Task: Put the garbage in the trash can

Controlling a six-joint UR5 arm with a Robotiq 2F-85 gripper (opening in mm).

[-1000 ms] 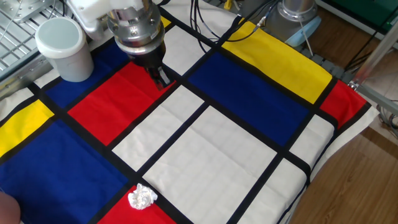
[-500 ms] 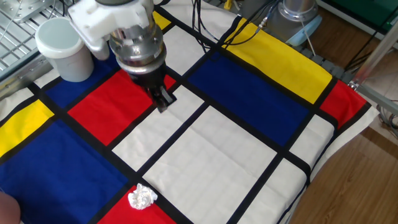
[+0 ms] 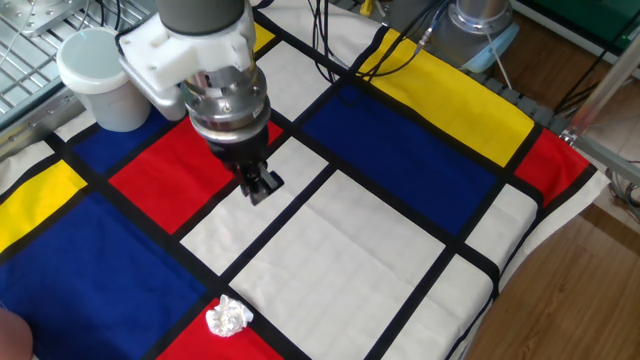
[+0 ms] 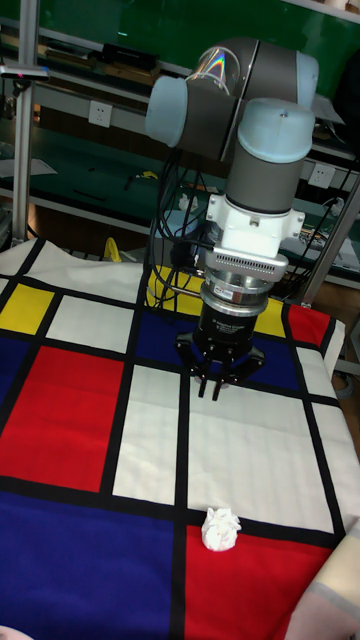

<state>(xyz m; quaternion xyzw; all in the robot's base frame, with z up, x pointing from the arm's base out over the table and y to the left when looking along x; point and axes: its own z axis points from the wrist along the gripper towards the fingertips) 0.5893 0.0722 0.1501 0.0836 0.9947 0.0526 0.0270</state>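
The garbage (image 3: 228, 318), a small crumpled white wad of tissue, lies near the front edge of the cloth where a black line meets a red patch; in the tall fixed view the garbage (image 4: 219, 528) sits just below the white panel. The trash can (image 3: 100, 78), a white cup, stands upright at the far left corner and is out of the tall fixed view. My gripper (image 3: 260, 187) points down over a black line beside a white panel, well apart from both. In the tall fixed view the gripper (image 4: 213, 388) hangs above the cloth, fingers slightly apart, holding nothing.
A patchwork cloth (image 3: 400, 150) of red, blue, yellow and white panels covers the table. Black cables (image 3: 340, 40) run along the back. A metal wire rack (image 3: 30, 40) stands behind the cup. The table edge (image 3: 520, 270) drops off at the right.
The gripper has moved from beside the cup over the red patch toward the front of the table, closer to the paper wad. The wad and cup have not moved.
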